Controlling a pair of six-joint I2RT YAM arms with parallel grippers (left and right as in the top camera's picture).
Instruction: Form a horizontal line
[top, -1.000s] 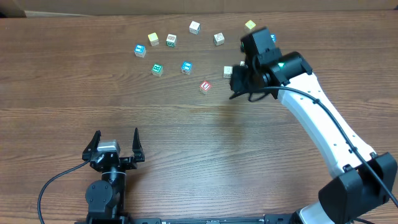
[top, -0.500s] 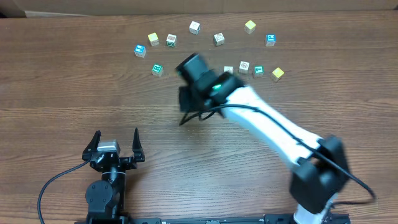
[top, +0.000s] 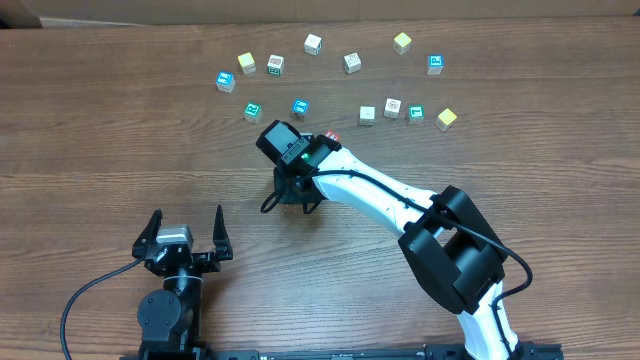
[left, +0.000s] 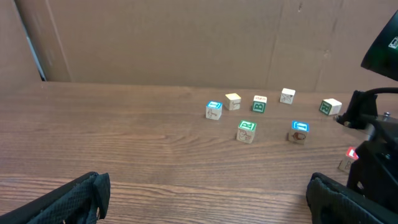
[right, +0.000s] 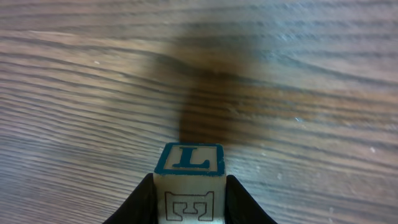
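The right arm (top: 385, 197) stretches across the table (top: 100, 150), and the right gripper (top: 291, 190) is clamped on an L-marked cube (right: 189, 160). The horizontal line (top: 392, 108) lies ahead and to that gripper's right, well apart, with its long axis running left to right. The left gripper (top: 185, 232) is farther away, its fingers spread wide.

a cube (right: 189, 160) sits in the right claw (right: 189, 199), before the cubes (top: 276, 64) scattered on the table (top: 100, 130).
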